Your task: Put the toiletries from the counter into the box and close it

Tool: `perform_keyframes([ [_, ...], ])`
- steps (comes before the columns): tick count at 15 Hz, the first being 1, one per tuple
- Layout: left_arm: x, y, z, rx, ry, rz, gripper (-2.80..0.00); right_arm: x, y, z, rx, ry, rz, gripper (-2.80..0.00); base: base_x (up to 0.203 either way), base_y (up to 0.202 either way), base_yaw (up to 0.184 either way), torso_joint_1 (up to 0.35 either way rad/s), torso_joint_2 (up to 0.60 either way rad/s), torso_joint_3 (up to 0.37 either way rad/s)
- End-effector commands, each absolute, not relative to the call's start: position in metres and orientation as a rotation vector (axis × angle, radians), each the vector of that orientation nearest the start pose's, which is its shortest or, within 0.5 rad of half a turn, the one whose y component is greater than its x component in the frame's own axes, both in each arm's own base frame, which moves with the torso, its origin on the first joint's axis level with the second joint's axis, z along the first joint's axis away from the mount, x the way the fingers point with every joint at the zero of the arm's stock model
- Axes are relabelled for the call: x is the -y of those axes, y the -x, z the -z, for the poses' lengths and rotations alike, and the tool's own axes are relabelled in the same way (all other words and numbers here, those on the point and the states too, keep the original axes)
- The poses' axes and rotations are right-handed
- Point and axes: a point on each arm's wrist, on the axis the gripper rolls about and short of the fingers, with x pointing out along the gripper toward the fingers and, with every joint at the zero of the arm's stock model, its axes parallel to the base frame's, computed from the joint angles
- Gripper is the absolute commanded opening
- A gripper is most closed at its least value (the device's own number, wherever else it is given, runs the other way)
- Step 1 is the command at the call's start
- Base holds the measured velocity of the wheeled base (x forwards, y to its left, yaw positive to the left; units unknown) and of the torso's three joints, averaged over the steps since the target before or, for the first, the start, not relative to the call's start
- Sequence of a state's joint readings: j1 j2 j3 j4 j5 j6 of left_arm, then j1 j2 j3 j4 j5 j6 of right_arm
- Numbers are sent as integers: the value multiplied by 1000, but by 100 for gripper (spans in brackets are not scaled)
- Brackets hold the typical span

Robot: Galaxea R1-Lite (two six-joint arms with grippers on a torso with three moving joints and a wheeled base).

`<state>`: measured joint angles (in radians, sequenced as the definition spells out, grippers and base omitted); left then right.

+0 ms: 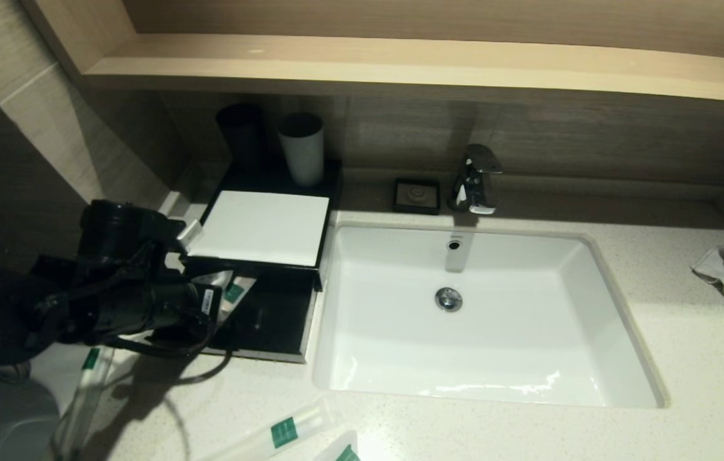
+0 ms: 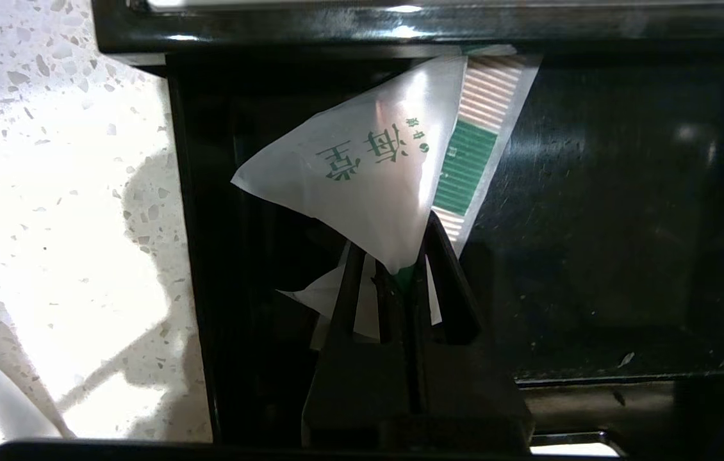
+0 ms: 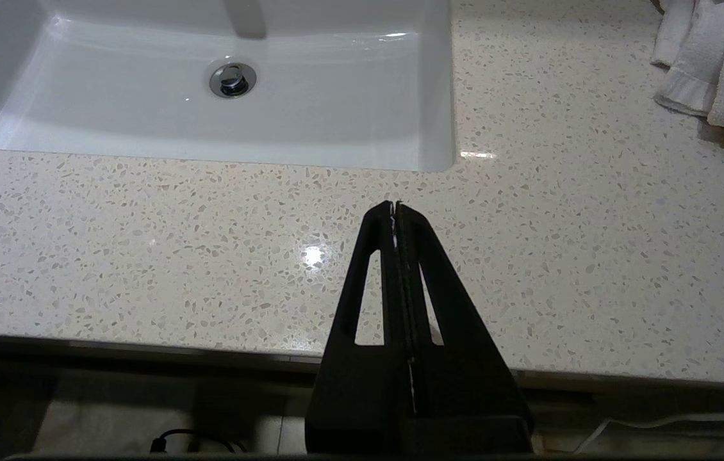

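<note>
one packet going in, more still waiting

the left gripper (image 2: 400, 269) is pinched tight on a thin white packet (image 2: 362, 173) with green writing. it holds the packet over the open black box (image 1: 272, 317), and the packet's far end points down into the box, right in front of the gripper. another packet with a green stripe (image 2: 474, 160) lies under it, just past the fingertips. the white lid (image 1: 259, 227) is pushed back beyond the gripper, so the box is not closed yet.

three more packets (image 1: 285, 432) lie on the counter (image 1: 689, 397), on the near side of the left arm. they still need to go in, i think.

the right gripper (image 3: 397, 211) is squeezed together with nothing in it, hanging over the front edge of the counter, near the sink (image 3: 208, 121).
</note>
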<state>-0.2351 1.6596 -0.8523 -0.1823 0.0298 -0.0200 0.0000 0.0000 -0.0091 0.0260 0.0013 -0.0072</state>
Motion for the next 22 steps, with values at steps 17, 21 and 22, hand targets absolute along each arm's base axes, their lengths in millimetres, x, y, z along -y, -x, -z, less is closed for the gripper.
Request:
perform_keyframes([
  [17, 68, -271, -181, -545, -11, 193, 0, 0, 24, -75, -17, 8, -2, -280, 0, 0, 0, 0, 0, 0],
  [21, 67, -268, -187, -516, 1, 193, 0, 0, 24, -75, -17, 8, -2, -280, 0, 0, 0, 0, 0, 0],
  [22, 66, -266, -190, -506, 4, 194, 0, 0, 24, -75, -17, 8, -2, -280, 0, 0, 0, 0, 0, 0],
])
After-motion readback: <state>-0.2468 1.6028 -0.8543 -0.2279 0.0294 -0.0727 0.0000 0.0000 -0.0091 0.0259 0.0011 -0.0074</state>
